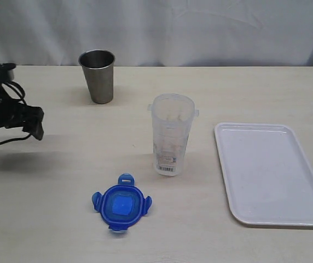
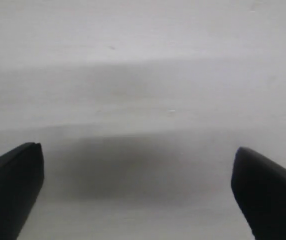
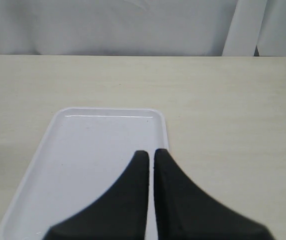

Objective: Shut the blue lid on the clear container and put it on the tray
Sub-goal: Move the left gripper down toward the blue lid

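The clear container (image 1: 172, 133) stands upright and lidless in the middle of the table, barcode label low on its side. In front of it and a little to the left, the blue lid (image 1: 121, 204) lies flat on the table with its four tabs splayed out. The white tray (image 1: 271, 172) lies to the right; the right wrist view shows the tray (image 3: 83, 160) under my right gripper (image 3: 148, 152), which is shut with nothing in it. At the far left my left gripper (image 1: 36, 121) hangs low over bare table, open and empty, fingers (image 2: 13, 175) wide apart.
A grey steel cup (image 1: 97, 75) stands upright at the back left, behind the lid and container. A white curtain backs the table. The right arm does not show in the exterior view.
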Action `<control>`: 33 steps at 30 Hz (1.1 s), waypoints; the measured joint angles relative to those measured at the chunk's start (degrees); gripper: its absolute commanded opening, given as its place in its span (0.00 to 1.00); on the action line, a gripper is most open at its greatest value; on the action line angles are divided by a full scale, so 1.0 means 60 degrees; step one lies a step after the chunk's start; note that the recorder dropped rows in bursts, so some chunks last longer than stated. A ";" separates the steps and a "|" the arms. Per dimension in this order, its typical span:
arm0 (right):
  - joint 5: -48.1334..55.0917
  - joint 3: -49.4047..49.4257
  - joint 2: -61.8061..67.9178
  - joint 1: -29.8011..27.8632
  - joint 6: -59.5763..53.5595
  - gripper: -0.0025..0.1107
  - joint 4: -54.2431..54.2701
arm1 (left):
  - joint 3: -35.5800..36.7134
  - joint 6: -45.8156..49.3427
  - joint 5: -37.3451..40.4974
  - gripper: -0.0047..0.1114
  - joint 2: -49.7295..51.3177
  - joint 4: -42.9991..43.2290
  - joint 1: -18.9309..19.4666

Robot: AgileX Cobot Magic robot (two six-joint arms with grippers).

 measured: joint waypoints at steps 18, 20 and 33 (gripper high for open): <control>0.0000 0.0000 0.0000 0.0000 0.0000 0.06 0.0000 | 0.0000 0.0012 -0.1043 0.93 0.0000 -0.0375 -0.1187; 0.0000 0.0000 0.0000 0.0000 0.0000 0.06 0.0000 | 0.0000 0.0012 -0.1061 0.93 0.0000 -0.0422 -0.1205; 0.0000 0.0000 0.0000 0.0000 0.0000 0.06 0.0000 | 0.0087 0.0673 0.0365 0.93 0.0000 -0.1598 -0.1212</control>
